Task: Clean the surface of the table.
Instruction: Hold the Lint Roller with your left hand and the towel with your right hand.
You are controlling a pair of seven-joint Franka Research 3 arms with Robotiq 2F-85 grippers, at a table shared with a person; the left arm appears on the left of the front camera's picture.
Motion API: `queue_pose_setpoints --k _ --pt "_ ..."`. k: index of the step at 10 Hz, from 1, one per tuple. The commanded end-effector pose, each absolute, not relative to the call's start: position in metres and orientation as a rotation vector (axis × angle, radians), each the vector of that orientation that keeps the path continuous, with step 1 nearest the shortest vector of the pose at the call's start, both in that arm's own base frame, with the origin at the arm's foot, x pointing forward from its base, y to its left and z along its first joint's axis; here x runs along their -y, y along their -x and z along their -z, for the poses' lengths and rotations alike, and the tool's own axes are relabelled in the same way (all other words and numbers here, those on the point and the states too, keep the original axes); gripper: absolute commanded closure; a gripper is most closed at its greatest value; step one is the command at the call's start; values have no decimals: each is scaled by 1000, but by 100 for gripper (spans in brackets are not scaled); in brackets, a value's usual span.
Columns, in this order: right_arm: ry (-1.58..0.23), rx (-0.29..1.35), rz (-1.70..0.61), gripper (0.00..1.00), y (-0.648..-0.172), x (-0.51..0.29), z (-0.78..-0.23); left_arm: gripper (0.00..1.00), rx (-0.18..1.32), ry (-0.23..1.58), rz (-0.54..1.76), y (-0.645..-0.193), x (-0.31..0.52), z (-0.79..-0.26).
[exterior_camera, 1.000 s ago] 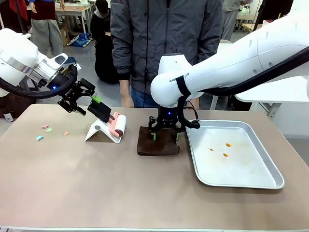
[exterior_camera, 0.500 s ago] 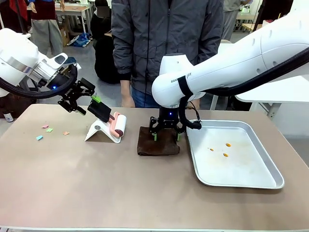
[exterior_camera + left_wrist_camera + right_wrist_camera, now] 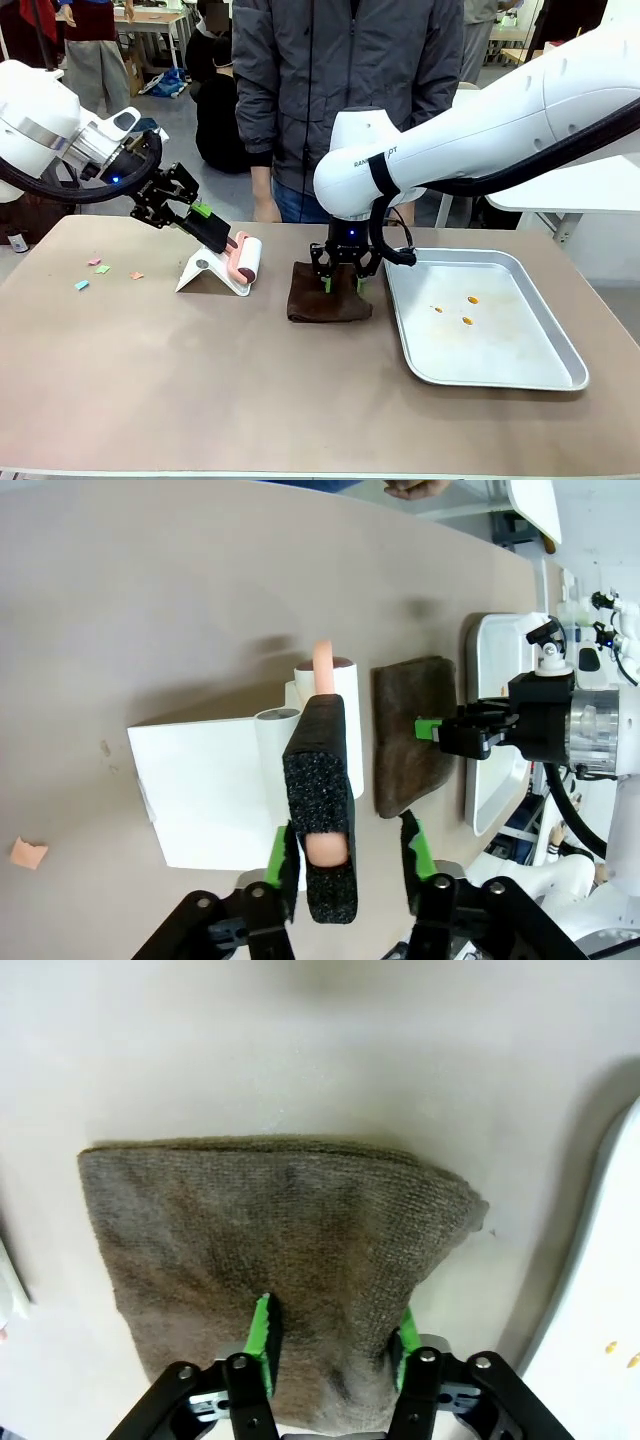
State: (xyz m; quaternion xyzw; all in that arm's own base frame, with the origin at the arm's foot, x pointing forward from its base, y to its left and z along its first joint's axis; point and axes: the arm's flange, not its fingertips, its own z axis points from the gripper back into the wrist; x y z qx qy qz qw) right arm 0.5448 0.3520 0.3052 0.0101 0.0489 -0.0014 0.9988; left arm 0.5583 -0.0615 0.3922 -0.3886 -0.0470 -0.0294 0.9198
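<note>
Table [image 3: 200,390] spans under both grippers and runs on to the far edge. Right gripper [image 3: 330,1345] points straight down and is now closing on the middle of the brown cloth [image 3: 280,1230]. A second ago its jaws stood wide over the cloth, which lay flat; the cloth now bunches up between the pads and its right edge is pulled in. Tray [image 3: 560,372] sits just right of this gripper, with a few orange bits [image 3: 468,310] in it, unchanged. Left gripper [image 3: 195,213] has also been closing since the earlier frame, from spread jaws towards a clamp on the black foam handle [image 3: 320,780] of the roller [image 3: 246,260]. The roller head rests on the white stand [image 3: 203,273] just beyond the fingertips, in the same place as before. Coloured scraps [image 3: 100,269] lie on the table well left of the left gripper and haven't moved. Person [image 3: 340,90] stands beyond both grippers at the far side.
</note>
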Motion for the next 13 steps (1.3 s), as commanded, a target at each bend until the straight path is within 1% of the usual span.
queue_pose_setpoints --k 1,2,3,6,10,12,13 --pt "-35 -98 -1 86 -537 -343 -301 87 136 826 75 -560 65 -392" --pt "-39 -98 -7 95 -536 -342 -301 97 142 818 76 -561 67 -391" --pt "-42 -97 -14 100 -535 -342 -301 100 145 811 76 -562 70 -391" --pt "-46 -106 -33 100 -534 -342 -300 100 161 787 60 -561 67 -392" --pt "-72 -112 -11 100 -534 -337 -304 100 180 806 64 -555 65 -398" --pt "-176 -93 -14 100 -527 -320 -323 100 199 837 76 -548 59 -407" --pt "-268 -68 -11 100 -519 -304 -338 100 208 869 84 -542 54 -413"
